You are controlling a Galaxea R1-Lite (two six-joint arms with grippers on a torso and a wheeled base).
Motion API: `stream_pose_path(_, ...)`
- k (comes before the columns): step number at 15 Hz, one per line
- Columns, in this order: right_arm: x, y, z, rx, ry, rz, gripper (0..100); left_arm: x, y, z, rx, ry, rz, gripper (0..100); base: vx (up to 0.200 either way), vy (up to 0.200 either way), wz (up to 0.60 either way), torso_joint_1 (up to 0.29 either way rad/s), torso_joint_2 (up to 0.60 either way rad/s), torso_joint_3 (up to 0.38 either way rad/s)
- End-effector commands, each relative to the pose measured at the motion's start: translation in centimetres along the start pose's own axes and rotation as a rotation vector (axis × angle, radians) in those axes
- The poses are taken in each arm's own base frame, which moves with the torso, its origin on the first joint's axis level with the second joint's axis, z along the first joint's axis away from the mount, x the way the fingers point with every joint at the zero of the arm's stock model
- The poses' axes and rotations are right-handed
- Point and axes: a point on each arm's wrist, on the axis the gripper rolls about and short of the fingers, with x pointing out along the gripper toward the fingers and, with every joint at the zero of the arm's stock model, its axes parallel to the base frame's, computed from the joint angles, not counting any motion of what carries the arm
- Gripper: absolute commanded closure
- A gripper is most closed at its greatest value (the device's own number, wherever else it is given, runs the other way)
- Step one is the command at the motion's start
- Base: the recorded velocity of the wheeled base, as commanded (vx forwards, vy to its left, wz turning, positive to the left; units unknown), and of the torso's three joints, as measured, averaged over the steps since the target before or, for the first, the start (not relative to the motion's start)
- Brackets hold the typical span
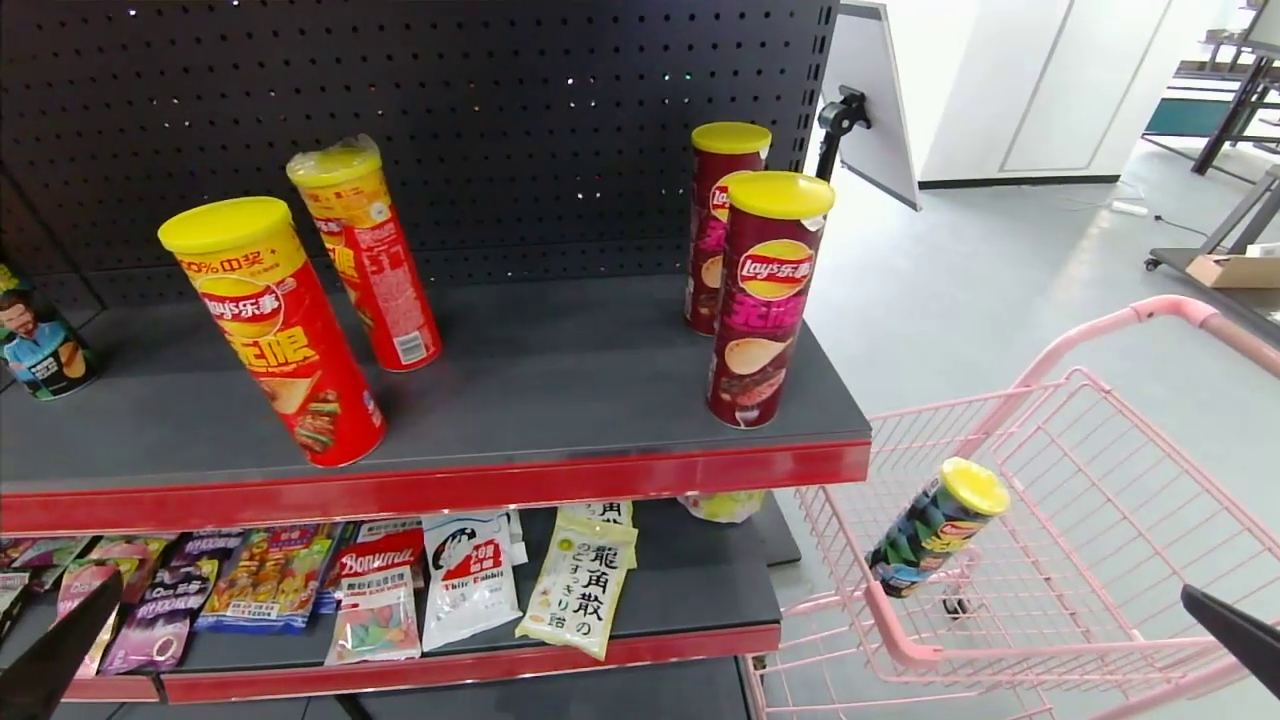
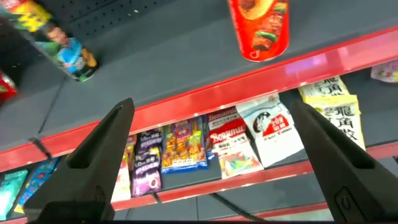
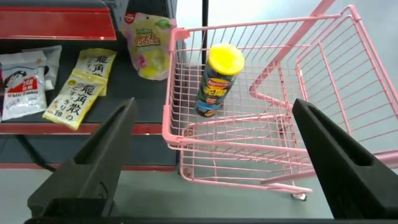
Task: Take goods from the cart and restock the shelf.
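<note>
A dark chip can with a yellow lid leans inside the pink cart, to the right of the shelf. In the right wrist view, my right gripper hangs open above and in front of that can, apart from it. The top shelf board carries two red cans on its left and two maroon cans at its right end. My left gripper is open and empty, low in front of the shelf's red front edge, below the nearer red can.
A small can with a cartoon figure stands at the top shelf's far left. Several snack bags lie on the lower shelf, and a green-yellow bag sits at its cart end. Open floor lies beyond the cart, with a white panel behind.
</note>
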Motion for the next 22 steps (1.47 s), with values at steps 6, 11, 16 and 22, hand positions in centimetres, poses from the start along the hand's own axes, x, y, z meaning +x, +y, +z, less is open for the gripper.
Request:
stream_pose_path(6,0.09,0.01,-0.09,-0.001,0.008,-0.001,0,-0.27,0.09,-0.01,-0.003,-0.014,0.004,0,0.000,0.000,-0.40,-0.001,0.00,0.003)
stream_pose_path(11,0.19,0.01,-0.04,-0.001,0.011,-0.004,0,-0.27,0.10,0.04,0.001,-0.015,0.004,0,0.000,0.000,-0.36,0.003,0.00,0.001)
stream_pose_path(16,0.20,0.00,-0.14,-0.003,0.016,-0.009,0,-0.41,0.15,0.05,0.000,-0.023,0.007,0,0.000,0.000,0.00,0.000,0.00,0.000)
stream_pose_path(22,0.25,0.00,-0.49,-0.004,0.027,-0.011,0,-0.96,0.31,-0.03,0.004,-0.047,0.013,0,0.000,0.000,0.00,-0.036,0.10,0.061)
